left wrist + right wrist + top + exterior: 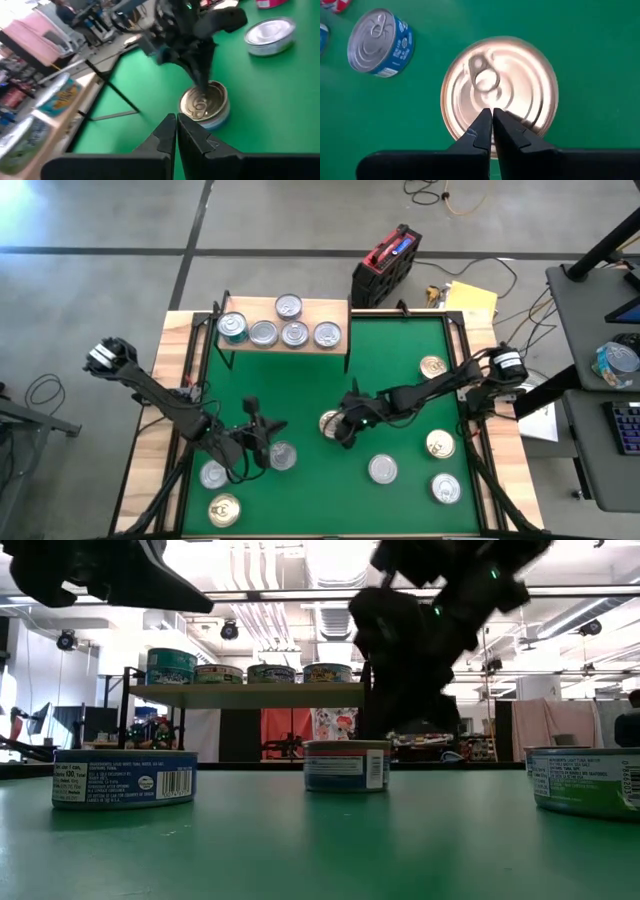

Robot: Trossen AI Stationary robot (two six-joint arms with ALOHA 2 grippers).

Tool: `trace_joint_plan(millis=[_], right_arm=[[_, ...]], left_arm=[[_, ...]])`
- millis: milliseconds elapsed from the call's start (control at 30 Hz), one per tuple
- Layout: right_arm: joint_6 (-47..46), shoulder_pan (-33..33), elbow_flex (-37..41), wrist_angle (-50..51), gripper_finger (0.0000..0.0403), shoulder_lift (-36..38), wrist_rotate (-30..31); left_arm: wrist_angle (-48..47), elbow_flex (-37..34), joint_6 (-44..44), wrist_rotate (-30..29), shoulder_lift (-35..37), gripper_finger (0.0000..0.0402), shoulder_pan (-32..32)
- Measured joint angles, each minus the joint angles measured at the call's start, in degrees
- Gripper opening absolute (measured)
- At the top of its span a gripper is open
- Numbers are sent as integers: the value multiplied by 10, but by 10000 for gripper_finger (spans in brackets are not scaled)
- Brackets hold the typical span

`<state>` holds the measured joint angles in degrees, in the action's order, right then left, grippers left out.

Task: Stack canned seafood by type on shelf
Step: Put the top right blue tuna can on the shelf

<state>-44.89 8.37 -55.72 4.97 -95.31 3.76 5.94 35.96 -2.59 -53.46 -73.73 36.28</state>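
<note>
Several canned seafood tins stand on the shelf (312,311) at the mat's far edge: a teal-sided one (232,327) and silver-topped ones (295,334). More tins lie scattered on the green mat. My right gripper (340,427) is shut, its closed tips (492,111) hovering right over the lid of a gold-topped tin (499,95) at mid-mat. My left gripper (272,427) is also shut and empty, a little to the left of that gold-topped tin (205,104) and pointing at it. A silver-topped tin (283,456) lies just in front of it.
Other tins on the mat: gold ones (433,367), (440,444), (224,509) and silver ones (383,469), (446,488), (212,474). Black frame rails border the mat. A red and black case (385,268) sits on the floor beyond the table.
</note>
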Motion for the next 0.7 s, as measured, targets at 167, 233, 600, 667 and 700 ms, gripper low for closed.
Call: trace_joint_plan(millis=[167,233,600,667,700], right_arm=[[56,3,-64,100,9,14,27],[67,3,-74,126,9,19,28],[78,2,-18,158,9,97,36],[73,-1,6,157,9,116,38],[66,-4,18,154,9,124,38]], left_arm=[[50,0,4,81,-31,0,-17],[77,0,3,108,-46,0,-31],[205,0,-30,200,-143,0,-107],[226,4,-38,228,-159,0,-125],[226,10,-39,235,-167,0,-132]])
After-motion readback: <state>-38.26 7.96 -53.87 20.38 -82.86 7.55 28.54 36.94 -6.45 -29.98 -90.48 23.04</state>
